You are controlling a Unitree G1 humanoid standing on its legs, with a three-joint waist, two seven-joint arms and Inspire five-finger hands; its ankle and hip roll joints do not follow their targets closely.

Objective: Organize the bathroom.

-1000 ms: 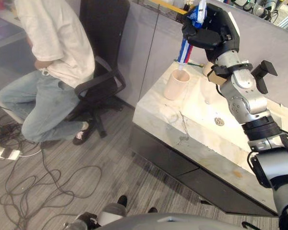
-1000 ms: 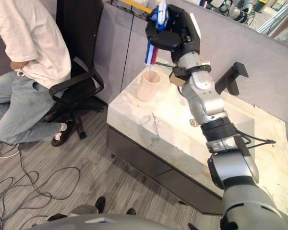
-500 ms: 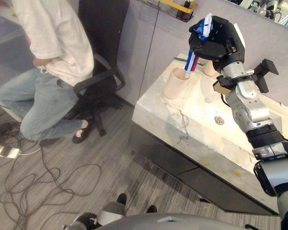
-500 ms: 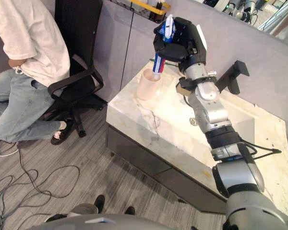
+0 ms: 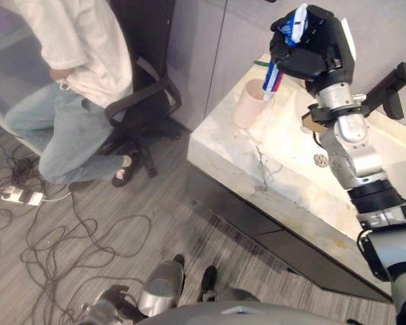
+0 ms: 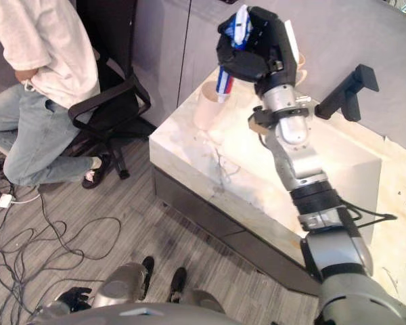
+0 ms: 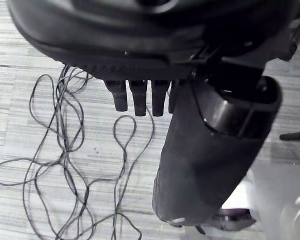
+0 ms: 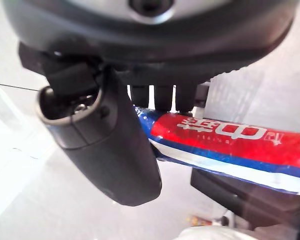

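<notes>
My right hand [image 5: 312, 53] is shut on a red, white and blue toothpaste tube [image 5: 276, 73], held nearly upright. In the right wrist view the tube [image 8: 225, 142] lies across the curled fingers [image 8: 165, 97]. Its lower end is at the mouth of a beige cup [image 6: 207, 110] standing near the left corner of the marble counter [image 5: 284, 176]. The left hand [image 7: 140, 95] hangs over the floor with relaxed fingers and holds nothing.
A black faucet [image 6: 347, 88] rises beyond the sink, whose drain [image 5: 320, 159] lies by my forearm. A green toothbrush [image 5: 260, 63] lies behind the cup. A person [image 5: 74, 61] sits in a black office chair [image 5: 145, 101] at left. Cables [image 5: 47, 230] cover the floor.
The whole picture has shifted, so the camera moved. The right hand has brought the tube's lower end from above the cup down to its mouth.
</notes>
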